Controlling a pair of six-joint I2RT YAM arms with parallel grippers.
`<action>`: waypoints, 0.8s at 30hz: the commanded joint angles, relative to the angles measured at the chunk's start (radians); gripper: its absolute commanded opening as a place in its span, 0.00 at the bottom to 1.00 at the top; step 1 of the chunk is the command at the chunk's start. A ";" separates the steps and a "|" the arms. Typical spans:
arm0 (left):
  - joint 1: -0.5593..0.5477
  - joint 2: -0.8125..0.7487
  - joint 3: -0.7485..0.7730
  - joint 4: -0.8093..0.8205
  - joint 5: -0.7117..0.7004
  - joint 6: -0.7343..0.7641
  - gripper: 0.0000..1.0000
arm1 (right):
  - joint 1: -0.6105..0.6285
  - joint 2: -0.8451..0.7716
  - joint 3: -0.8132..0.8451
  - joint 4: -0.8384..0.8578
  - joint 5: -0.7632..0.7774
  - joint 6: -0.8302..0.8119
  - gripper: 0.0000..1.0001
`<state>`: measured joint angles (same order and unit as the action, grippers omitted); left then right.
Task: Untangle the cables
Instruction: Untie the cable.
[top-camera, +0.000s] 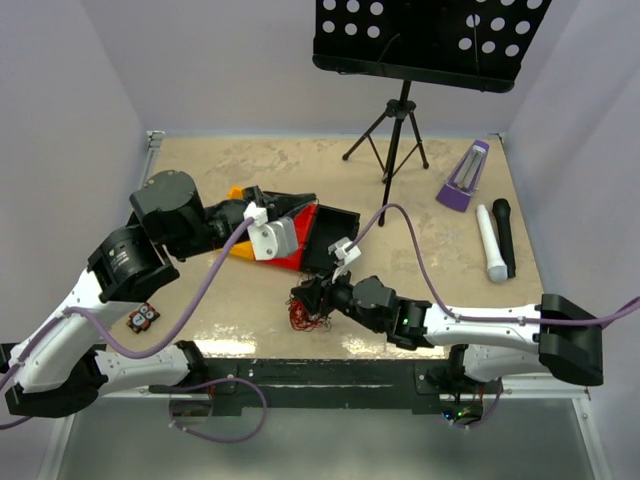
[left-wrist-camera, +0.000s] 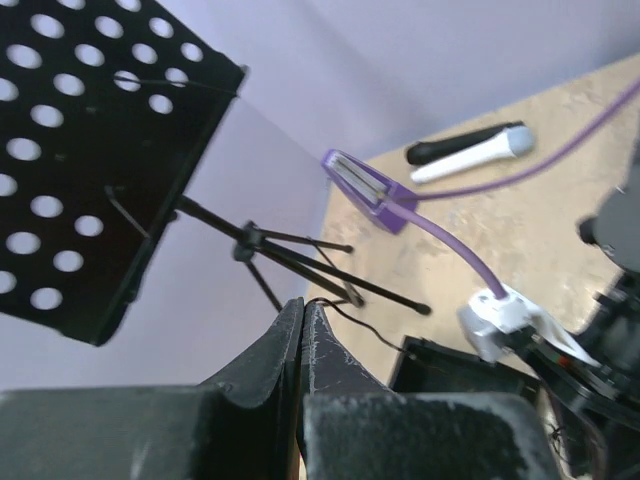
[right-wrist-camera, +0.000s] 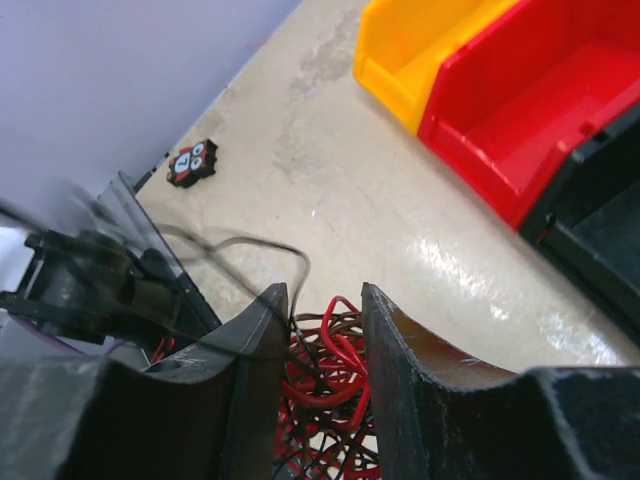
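The cables lie as one tangle of thin red and dark wires near the table's front edge. My right gripper hovers above it. In the right wrist view its jaws stand partly closed, with red and dark loops of the cables seen through the gap on the table below. One dark strand arcs away to the left. My left gripper hangs raised over the bins. Its fingers are pressed together on a single dark cable, which runs off to the right.
Yellow, red and black bins sit side by side mid-table. A music stand is at the back. A purple metronome and two microphones lie at the right. A small owl-faced item lies front left.
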<state>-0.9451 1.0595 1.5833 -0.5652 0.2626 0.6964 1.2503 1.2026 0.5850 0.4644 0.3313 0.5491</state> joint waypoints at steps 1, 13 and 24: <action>0.005 0.003 0.124 0.223 -0.101 0.003 0.00 | 0.014 0.026 -0.072 0.043 0.003 0.077 0.40; 0.005 0.030 0.262 0.604 -0.195 0.118 0.00 | 0.021 0.097 -0.188 0.075 0.023 0.183 0.39; 0.005 0.008 0.270 0.432 -0.108 0.148 0.00 | 0.044 0.117 -0.100 -0.027 0.054 0.187 0.71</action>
<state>-0.9447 1.1587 1.8015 -0.3313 0.1265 0.8295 1.2709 1.3304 0.4759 0.7277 0.3595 0.7601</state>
